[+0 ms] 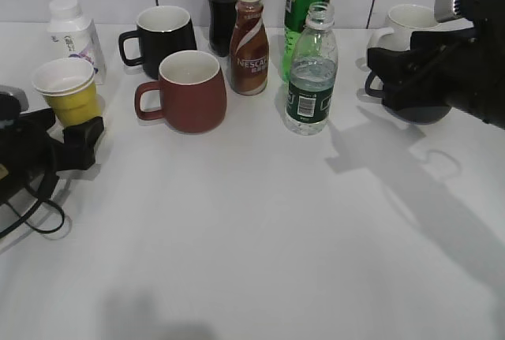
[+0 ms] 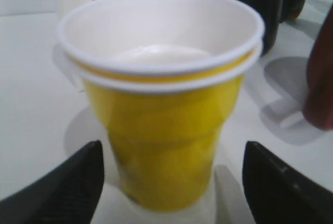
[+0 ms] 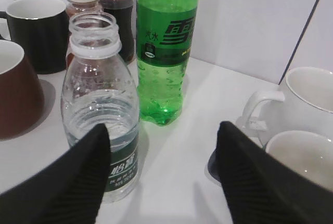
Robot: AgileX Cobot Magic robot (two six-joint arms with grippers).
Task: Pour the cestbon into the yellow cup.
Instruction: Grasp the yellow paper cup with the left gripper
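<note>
Now, starting at your left: the left gripper (image 1: pixel 75 147) sits low at the table's left edge with the cup (image 1: pixel 69 91) just ahead of it, and in the left wrist view the cup (image 2: pixel 161 94) stands upright and centred between the two spread fingers (image 2: pixel 62 187), with clear gaps either side, so the fingers are released and nothing is grasped yet. The cup looks to be two nested, a white rim over a yellow one. To its right stand the red mug (image 1: pixel 185 91) and the Nescafe bottle (image 1: pixel 249 40), then the cestbon (image 1: pixel 312 72) near the table's middle, upright, uncapped, its long axis vertical, with the green soda bottle (image 1: pixel 306 5) just behind it. Your right gripper (image 1: pixel 379 76) hovers to the right of the cestbon, near it but apart, fingers released. In the right wrist view the cestbon (image 3: pixel 101 115) lies off toward the left finger (image 3: pixel 67 182) rather than in the middle of the gap, partly behind that finger. By my reading, you need to shift the right gripper leftward to centre the cestbon before closing; a white mug and a dark mug sit close on its right.
</note>
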